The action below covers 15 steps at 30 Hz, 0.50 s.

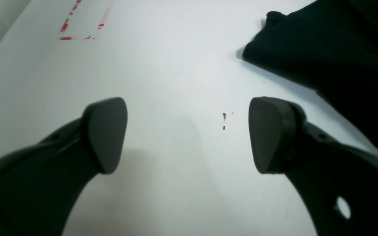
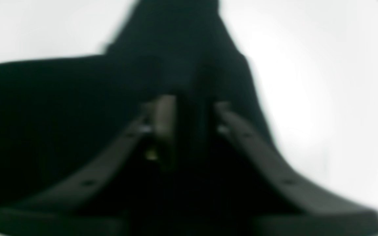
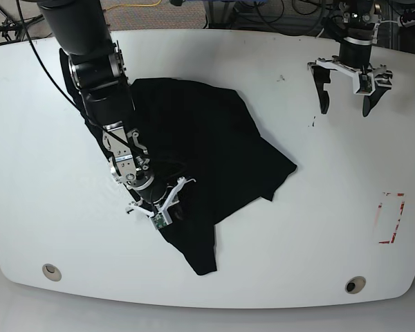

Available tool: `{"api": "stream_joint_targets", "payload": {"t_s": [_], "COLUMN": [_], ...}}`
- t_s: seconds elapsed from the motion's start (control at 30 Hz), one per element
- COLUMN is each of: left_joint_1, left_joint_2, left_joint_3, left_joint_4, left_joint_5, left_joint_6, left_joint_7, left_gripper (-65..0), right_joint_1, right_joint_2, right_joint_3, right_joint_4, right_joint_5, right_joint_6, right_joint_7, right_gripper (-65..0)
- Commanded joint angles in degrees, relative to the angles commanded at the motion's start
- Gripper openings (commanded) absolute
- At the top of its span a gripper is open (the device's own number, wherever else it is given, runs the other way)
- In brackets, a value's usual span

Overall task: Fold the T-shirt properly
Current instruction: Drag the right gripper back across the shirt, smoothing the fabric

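Note:
The black T-shirt [image 3: 214,138] lies crumpled and spread across the middle-left of the white table [image 3: 318,228]. One narrow part trails toward the front edge. My right gripper [image 3: 162,211] is down on the shirt's lower left part. In the blurred right wrist view its fingers [image 2: 164,124] stand close together with a fold of the T-shirt [image 2: 44,114] pinched between them. My left gripper [image 3: 346,111] hovers open over bare table at the far right. In the left wrist view the left gripper [image 1: 189,134] holds nothing, and a corner of the T-shirt [image 1: 340,49] shows at the upper right.
A red tape rectangle [image 3: 391,218] marks the table near the right edge, also seen as the tape rectangle [image 1: 84,23]. Small brown specks [image 1: 224,118] dot the surface under the left gripper. Two round holes [image 3: 52,271] [image 3: 355,284] sit near the front edge. Cables lie behind the table.

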Motion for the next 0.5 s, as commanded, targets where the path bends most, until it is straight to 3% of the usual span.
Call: {"api": "stream_joint_targets", "payload": {"t_s": [0.1, 0.3, 0.33, 0.5], "left_joint_1": [-0.01, 0.42, -0.01, -0.19], "left_joint_2": [0.06, 0.35, -0.1, -0.19], "left_joint_3": [-0.01, -0.47, 0.01, 0.01], "left_joint_4": [0.07, 0.06, -1.92, -1.92], "left_joint_5": [0.03, 0.11, 1.14, 3.07], "left_joint_6": [0.04, -0.12, 0.58, 0.58], "left_joint_7": [-0.04, -0.62, 2.67, 3.11], "left_gripper": [-10.3, -9.9, -10.7, -10.7], "right_joint_1": [0.16, 1.31, -5.12, -6.35], "right_joint_2": [0.26, 1.7, 0.73, 0.82], "right_joint_3": [-0.13, -4.21, -2.29, -2.21], "right_joint_4": [0.2, -0.68, -1.81, 0.04], "right_joint_5": [0.04, -0.22, -0.81, -0.99], "right_joint_6": [-0.12, -0.21, -0.17, -0.17], "right_joint_7": [-0.49, -0.25, -3.49, -5.87], "right_gripper": [-63.2, -52.5, -58.7, -58.7]}}
